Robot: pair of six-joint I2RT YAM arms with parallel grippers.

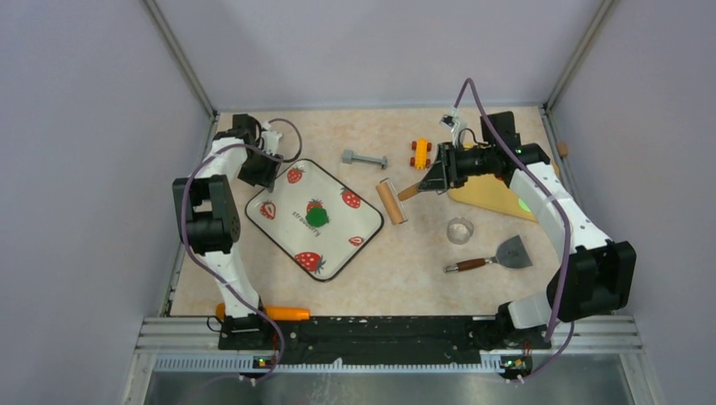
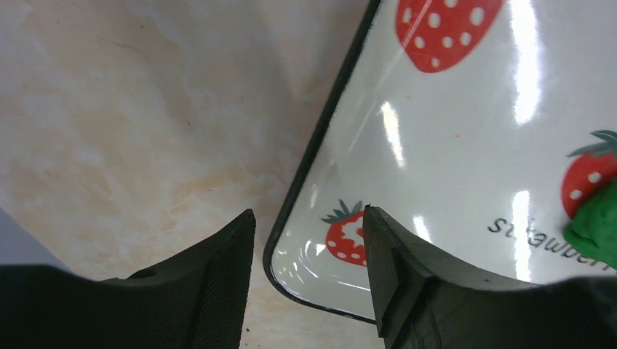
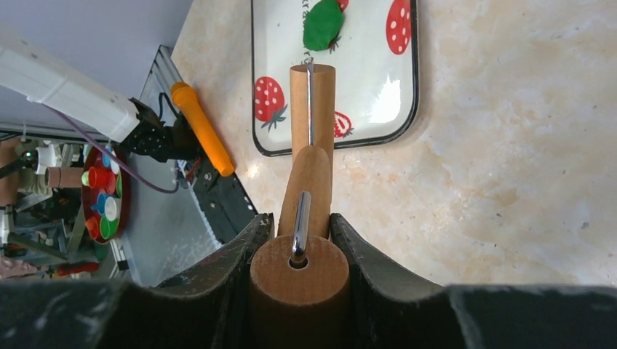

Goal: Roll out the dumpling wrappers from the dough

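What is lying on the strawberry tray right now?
One green dough lump lies near the middle of the tray. It covers part of a printed strawberry and touches the lettering. The print beneath it cannot be seen.

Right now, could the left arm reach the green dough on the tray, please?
Probably yes. The left claw is open, straddling the tray rim at one corner, and the dough lies bare near its middle with nothing between them. The right claw holds the roller, well clear.
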